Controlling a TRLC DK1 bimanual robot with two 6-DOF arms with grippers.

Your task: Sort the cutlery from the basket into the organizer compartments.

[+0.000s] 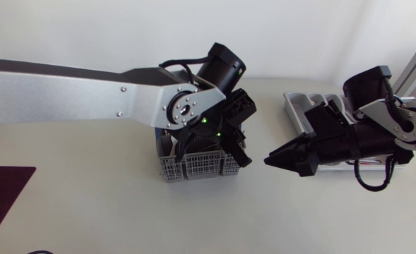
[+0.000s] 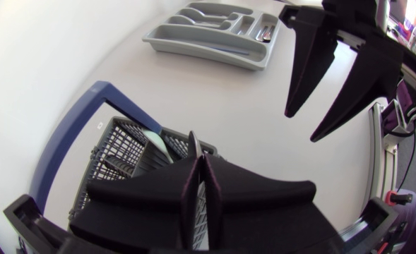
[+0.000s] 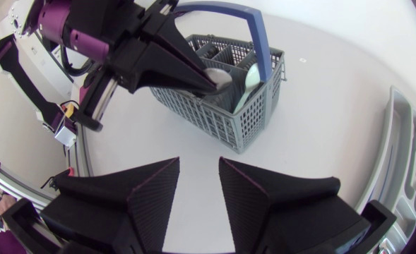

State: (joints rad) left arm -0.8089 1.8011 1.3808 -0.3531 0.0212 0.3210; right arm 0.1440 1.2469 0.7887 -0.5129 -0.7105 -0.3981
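Over the basket (image 1: 193,169), item by item:

- Arms, two. The left arm (image 1: 66,92) runs in a long level line from its side to above the basket, wrist bent down into it. The right arm (image 1: 398,123) is folded on the basket's right side, its gripper pointing at the basket.
- Grippers, two. The left gripper (image 2: 198,166) is inside the basket's top, fingers pinched together on a thin cutlery piece (image 2: 193,141) that stands up between them. The piece is a spoon. The right gripper (image 3: 198,162) is near the basket's right side and clear of it, well above the table (image 1: 123,219), with its fingers spread and nothing between them.
- Basket, one. It is a grey plastic lattice with upright walls, divided into cells, and has a blue handle (image 3: 257,35) arching over the top.
- Cutlery in the basket. Two rounded pieces show in the right wrist view: a silvery one at the left gripper's fingertips and a pale spoon-shaped piece (image 3: 246,83) just beside it, standing on end. Any further pieces are hidden by the gripper.
- Organizer (image 2: 193,44), one. It is a grey tray with several long compartments, lying flat well apart from the basket on its right side, partly under the right arm. Some cutlery lies in its compartments, too small to count.
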